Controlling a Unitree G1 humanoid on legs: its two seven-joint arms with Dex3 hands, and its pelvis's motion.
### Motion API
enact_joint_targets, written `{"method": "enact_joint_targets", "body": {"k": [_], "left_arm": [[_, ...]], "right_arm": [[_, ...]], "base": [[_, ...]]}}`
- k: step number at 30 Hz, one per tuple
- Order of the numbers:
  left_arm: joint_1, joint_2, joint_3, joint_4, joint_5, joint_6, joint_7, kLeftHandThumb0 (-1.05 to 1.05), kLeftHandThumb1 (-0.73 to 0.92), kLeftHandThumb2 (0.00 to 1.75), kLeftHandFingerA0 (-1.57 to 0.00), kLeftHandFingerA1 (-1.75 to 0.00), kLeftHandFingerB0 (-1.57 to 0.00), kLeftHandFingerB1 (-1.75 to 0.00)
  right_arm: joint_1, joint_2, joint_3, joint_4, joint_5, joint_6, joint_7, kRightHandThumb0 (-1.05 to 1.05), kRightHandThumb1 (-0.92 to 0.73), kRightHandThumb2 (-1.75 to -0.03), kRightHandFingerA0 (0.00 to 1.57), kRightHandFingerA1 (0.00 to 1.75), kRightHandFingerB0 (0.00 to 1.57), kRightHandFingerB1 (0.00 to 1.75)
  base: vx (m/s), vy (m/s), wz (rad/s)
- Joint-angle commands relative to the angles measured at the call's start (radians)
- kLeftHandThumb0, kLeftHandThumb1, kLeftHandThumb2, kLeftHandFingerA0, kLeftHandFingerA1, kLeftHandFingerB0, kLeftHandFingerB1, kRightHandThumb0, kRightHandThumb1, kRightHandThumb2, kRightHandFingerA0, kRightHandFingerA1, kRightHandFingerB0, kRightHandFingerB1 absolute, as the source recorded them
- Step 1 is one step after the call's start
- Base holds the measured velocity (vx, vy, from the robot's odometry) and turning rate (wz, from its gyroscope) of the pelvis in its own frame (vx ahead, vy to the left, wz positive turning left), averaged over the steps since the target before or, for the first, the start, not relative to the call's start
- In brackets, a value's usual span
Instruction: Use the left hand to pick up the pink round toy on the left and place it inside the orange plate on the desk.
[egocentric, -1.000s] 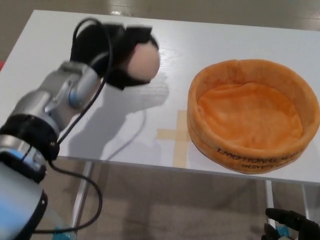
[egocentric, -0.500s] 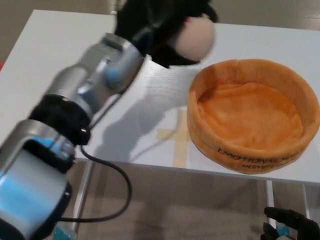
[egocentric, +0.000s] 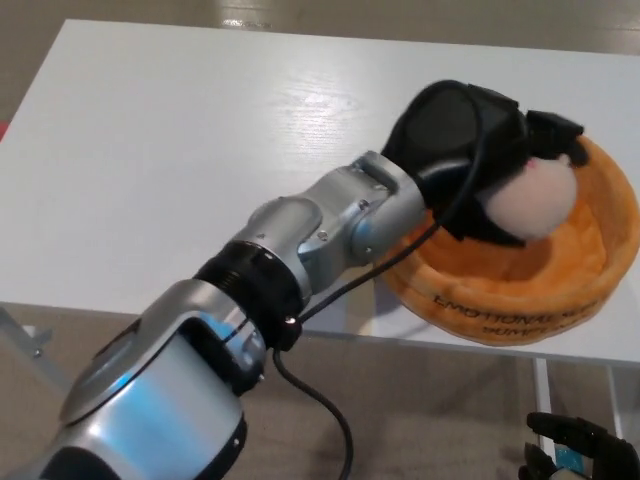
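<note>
The white worktop (egocentric: 180, 150) carries the orange plate (egocentric: 600, 290) at its right. Over the plate's hollow hangs the left robot hand (egocentric: 480, 160), fingers wrapped around the pink ball (egocentric: 530, 200). The right robot hand (egocentric: 585, 450) hangs low, well apart; its fingers look partly curled, and I cannot tell its state. Released too high, the ball could bounce over the soft rim.
</note>
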Motion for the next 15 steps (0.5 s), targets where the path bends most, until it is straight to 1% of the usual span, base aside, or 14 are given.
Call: {"method": "enact_joint_targets", "body": {"k": [1, 2, 3, 4, 5, 6, 8, 9, 12, 14, 15], "left_arm": [[-0.041, -0.053, -0.028, 0.042, 0.000, 0.135, -0.327, -0.70, 0.41, 0.80, 0.00, 0.00, 0.00, -0.08], [-0.047, -0.061, -0.022, 0.051, -0.010, 0.153, -0.360, -0.90, 0.42, 0.64, 0.00, 0.00, 0.00, -0.11], [-0.048, -0.064, -0.020, 0.054, -0.013, 0.158, -0.370, -0.90, 0.42, 0.64, 0.00, 0.00, 0.00, -0.11], [-0.053, -0.066, -0.017, 0.061, -0.017, 0.166, -0.382, -1.05, 0.50, 0.71, 0.00, 0.00, 0.00, -0.10], [-0.056, -0.067, -0.014, 0.064, -0.018, 0.171, -0.389, -1.05, 0.50, 0.71, 0.00, 0.00, 0.00, -0.10], [-0.060, -0.064, -0.007, 0.066, -0.025, 0.177, -0.402, -1.05, 0.52, 0.70, 0.00, 0.00, 0.00, -0.06], [-0.060, -0.061, -0.002, 0.063, -0.029, 0.178, -0.409, -1.05, 0.52, 0.70, 0.00, 0.00, 0.00, -0.06], [-0.066, -0.051, 0.001, 0.055, -0.029, 0.180, -0.419, -1.05, 0.52, 0.70, 0.00, 0.00, 0.00, -0.03], [-0.071, -0.020, 0.017, 0.013, -0.041, 0.175, -0.448, -1.02, 0.51, 0.69, 0.00, 0.00, 0.00, -0.05], [-0.070, -0.004, 0.025, -0.013, -0.048, 0.159, -0.449, -1.05, 0.53, 0.69, 0.00, 0.00, 0.00, -0.07], [-0.068, 0.028, 0.045, -0.070, -0.065, 0.137, -0.463, -1.04, 0.56, 0.67, 0.00, 0.00, 0.00, -0.07]], "right_arm": [[0.011, 0.009, 0.004, 0.006, 0.001, -0.015, -0.005, -0.26, -0.62, -0.57, 0.77, 0.65, 0.68, 0.56], [0.010, 0.009, 0.001, 0.006, 0.004, -0.014, 0.000, -0.25, -0.62, -0.58, 0.77, 0.65, 0.68, 0.57], [0.010, 0.009, 0.000, 0.006, 0.006, -0.014, 0.002, -0.25, -0.62, -0.58, 0.77, 0.65, 0.68, 0.57], [0.010, 0.008, 0.000, 0.006, 0.006, -0.012, 0.003, -0.25, -0.61, -0.58, 0.75, 0.63, 0.67, 0.56], [0.010, 0.006, 0.000, 0.006, 0.006, -0.011, 0.003, -0.25, -0.61, -0.58, 0.75, 0.63, 0.67, 0.56], [0.009, 0.005, -0.001, 0.007, 0.008, -0.007, 0.006, -0.25, -0.62, -0.57, 0.77, 0.64, 0.67, 0.56], [0.008, 0.005, -0.003, 0.007, 0.009, -0.006, 0.008, -0.25, -0.62, -0.57, 0.77, 0.64, 0.67, 0.56], [0.006, 0.005, -0.002, 0.007, 0.008, -0.005, 0.006, -0.25, -0.61, -0.57, 0.79, 0.66, 0.68, 0.56], [0.009, 0.005, 0.004, 0.006, 0.002, -0.007, 0.005, -0.24, -0.62, -0.58, 0.78, 0.64, 0.68, 0.57], [0.008, 0.004, 0.006, 0.007, 0.001, -0.003, 0.008, -0.25, -0.60, -0.57, 0.78, 0.63, 0.70, 0.56], [0.008, 0.003, 0.007, 0.008, 0.001, 0.002, 0.014, -0.24, -0.60, -0.57, 0.79, 0.64, 0.70, 0.56]], "base": [[0.00, 0.000, 0.00], [0.00, 0.000, 0.00], [0.00, 0.000, 0.00], [0.00, 0.000, 0.00], [0.00, 0.000, 0.00], [0.00, 0.000, 0.00], [0.00, 0.000, 0.00], [0.00, 0.000, 0.00], [0.00, 0.000, 0.00], [0.00, 0.000, 0.00], [0.00, 0.000, 0.00]]}}
